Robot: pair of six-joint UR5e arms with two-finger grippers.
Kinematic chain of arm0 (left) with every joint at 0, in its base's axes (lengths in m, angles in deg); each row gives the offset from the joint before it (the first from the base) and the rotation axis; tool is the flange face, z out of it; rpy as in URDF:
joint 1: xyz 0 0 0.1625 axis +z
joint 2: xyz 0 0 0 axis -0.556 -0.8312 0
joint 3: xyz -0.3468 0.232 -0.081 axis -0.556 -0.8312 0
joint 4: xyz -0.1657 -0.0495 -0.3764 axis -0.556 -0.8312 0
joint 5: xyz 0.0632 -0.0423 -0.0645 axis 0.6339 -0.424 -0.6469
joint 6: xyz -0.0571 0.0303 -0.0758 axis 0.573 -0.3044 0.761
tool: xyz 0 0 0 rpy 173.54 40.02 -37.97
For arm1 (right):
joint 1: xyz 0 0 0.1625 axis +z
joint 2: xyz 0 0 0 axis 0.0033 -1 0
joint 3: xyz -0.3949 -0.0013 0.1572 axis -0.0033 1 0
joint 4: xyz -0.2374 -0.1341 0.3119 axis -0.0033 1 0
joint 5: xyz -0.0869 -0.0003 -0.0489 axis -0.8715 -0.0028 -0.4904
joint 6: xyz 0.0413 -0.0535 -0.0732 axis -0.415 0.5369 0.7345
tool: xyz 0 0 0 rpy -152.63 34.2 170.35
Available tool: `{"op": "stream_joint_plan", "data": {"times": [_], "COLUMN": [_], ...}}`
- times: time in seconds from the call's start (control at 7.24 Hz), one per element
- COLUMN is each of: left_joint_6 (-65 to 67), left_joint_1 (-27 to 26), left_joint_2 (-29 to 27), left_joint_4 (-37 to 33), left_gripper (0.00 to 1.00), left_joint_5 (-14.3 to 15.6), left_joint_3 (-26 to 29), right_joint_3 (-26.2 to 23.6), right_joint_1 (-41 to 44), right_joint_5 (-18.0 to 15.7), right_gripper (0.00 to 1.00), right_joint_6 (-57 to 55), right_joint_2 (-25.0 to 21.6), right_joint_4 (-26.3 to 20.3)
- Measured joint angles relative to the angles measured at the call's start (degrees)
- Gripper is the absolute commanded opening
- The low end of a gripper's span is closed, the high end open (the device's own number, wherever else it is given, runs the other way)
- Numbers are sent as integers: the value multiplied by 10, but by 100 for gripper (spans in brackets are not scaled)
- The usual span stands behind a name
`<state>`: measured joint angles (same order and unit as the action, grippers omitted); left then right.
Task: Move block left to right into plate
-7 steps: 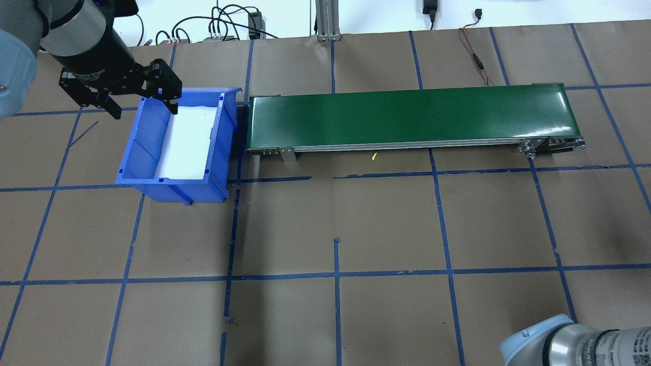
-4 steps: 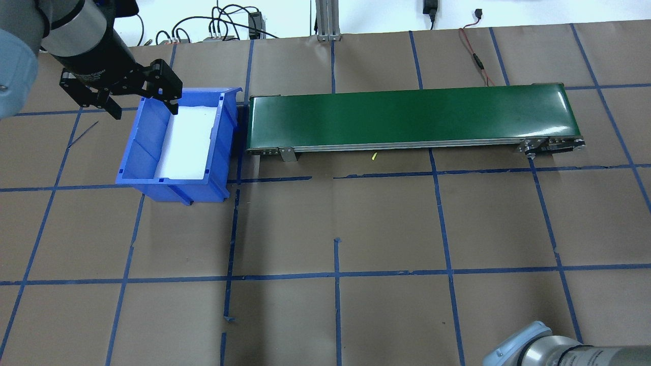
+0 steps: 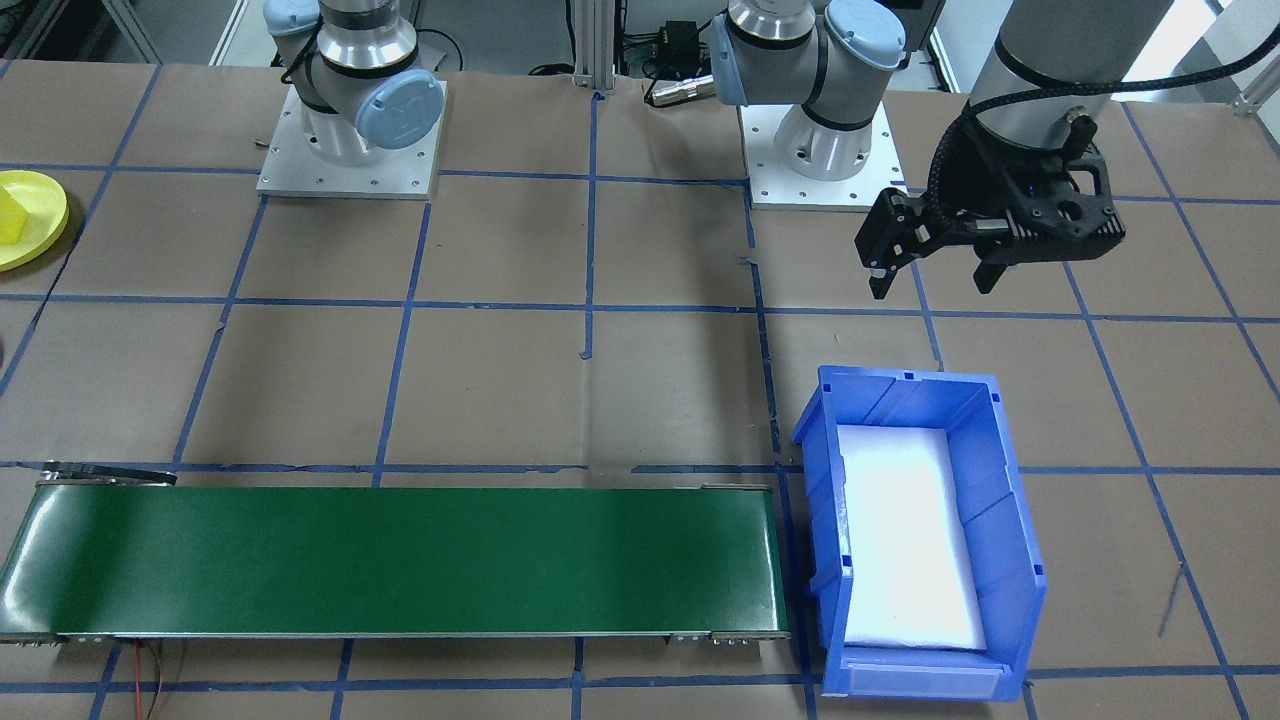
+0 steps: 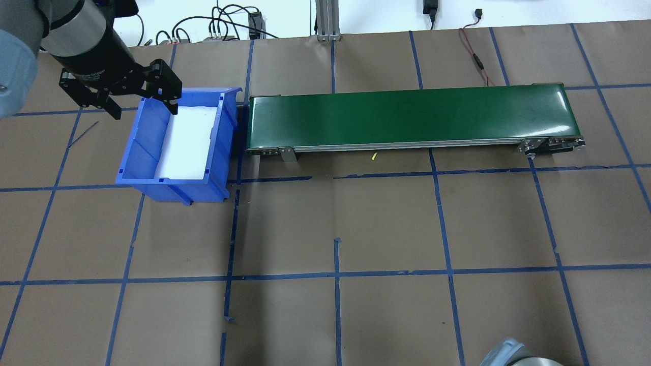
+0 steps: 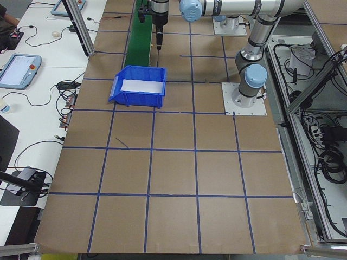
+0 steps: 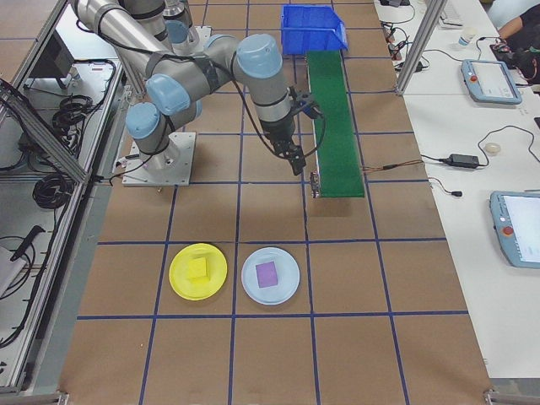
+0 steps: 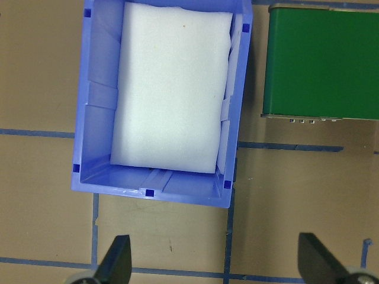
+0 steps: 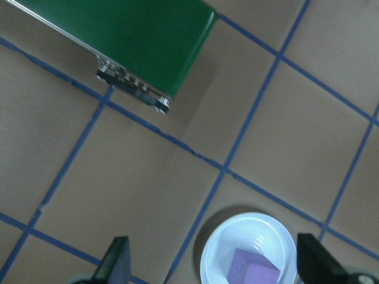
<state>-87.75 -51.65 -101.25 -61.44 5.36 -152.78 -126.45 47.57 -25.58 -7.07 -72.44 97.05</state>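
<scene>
Your right arm has slipped almost out of the overhead view, while the left end effector (image 4: 137, 99) still hangs spread and empty over the bin's (image 4: 133, 152) far corner. The right end effector (image 8: 213, 269) is released too. The yellow block (image 6: 198, 268) already sits in the yellow plate (image 6: 179, 283), well apart from the bin.

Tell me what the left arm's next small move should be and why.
Probably keep the open left gripper still rather than dipping in: the blue bin holds only white foam, the green belt is bare, and a yellow block already sits in the yellow plate.
</scene>
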Motion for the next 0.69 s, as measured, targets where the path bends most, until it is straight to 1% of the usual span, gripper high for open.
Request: {"op": "stream_joint_plan", "data": {"times": [0.14,0.28,0.69], "left_joint_6": [0,0,0], "left_joint_1": [0,0,0], "left_joint_2": [0,0,0], "left_joint_4": [0,0,0], "left_gripper": [100,100,100], "left_joint_5": [0,1,1], "left_joint_3": [0,0,0], "right_joint_3": [2,3,5], "right_joint_1": [62,124,282], "right_joint_5": [2,2,-5], "right_gripper": [100,100,100], "right_joint_6": [-52,-127,-436], "right_joint_2": [-2,-2,2], "right_joint_4": [-6,-9,-11]}}
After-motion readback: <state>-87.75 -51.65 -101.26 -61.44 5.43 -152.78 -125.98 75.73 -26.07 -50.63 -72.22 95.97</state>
